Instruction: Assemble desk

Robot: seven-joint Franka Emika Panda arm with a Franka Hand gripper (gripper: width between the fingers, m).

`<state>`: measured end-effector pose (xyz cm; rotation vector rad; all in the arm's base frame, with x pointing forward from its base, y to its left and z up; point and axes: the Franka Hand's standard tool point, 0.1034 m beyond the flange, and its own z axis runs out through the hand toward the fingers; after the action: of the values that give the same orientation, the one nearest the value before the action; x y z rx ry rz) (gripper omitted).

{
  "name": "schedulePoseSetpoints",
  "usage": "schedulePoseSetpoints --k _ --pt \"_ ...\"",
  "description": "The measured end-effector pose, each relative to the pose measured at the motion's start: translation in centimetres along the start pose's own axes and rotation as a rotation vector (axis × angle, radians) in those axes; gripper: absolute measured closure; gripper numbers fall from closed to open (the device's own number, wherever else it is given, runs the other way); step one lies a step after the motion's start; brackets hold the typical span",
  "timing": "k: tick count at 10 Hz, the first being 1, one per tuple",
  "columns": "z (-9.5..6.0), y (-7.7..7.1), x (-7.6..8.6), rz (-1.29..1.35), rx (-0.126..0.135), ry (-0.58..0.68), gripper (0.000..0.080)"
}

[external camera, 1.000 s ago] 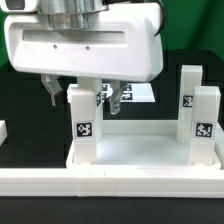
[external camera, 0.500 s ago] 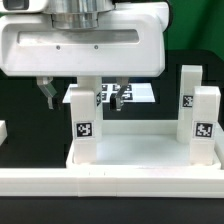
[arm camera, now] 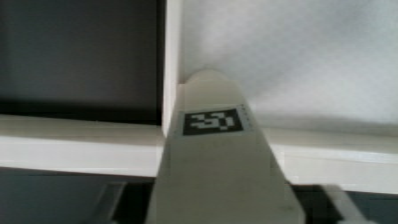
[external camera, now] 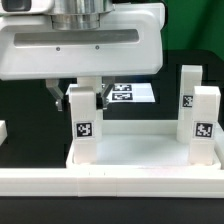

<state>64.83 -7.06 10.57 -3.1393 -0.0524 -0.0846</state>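
Note:
The white desk top (external camera: 140,150) lies on the black table with short white block legs standing up from its corners. Tagged legs rise at the exterior view's left front (external camera: 82,125), right front (external camera: 205,125) and right rear (external camera: 188,95). My gripper (external camera: 76,98) hangs over the left front leg, one finger on each side of its upper end. In the wrist view that leg (arm camera: 217,150) runs up between the gripper's (arm camera: 224,200) fingers, with a black finger pad close by on each side. Nothing is gripped; the jaws stand open.
The marker board (external camera: 135,93) lies flat on the table behind the desk. A long white rail bar (external camera: 110,185) runs across the front edge. A small white piece (external camera: 3,130) shows at the exterior view's left edge.
The fingers have drawn inward from wide apart to close beside the left front leg. The finger on the exterior view's right moved in most. The desk parts have not moved.

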Motion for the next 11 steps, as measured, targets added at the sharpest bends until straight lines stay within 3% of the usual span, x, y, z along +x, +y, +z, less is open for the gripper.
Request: schedulePoseSetpoints --k 1,3,7,11 --pt "0.00 0.01 0.00 0.010 0.000 0.000 0.0511" --pt "-0.01 0.05 -0.02 0.048 0.001 -0.002 0.0511" --pt "-0.07 0.64 -0.06 0.494 0.029 -0.004 0.0511" --pt "0.03 0.97 -0.11 0.926 0.034 -0.012 0.0509"
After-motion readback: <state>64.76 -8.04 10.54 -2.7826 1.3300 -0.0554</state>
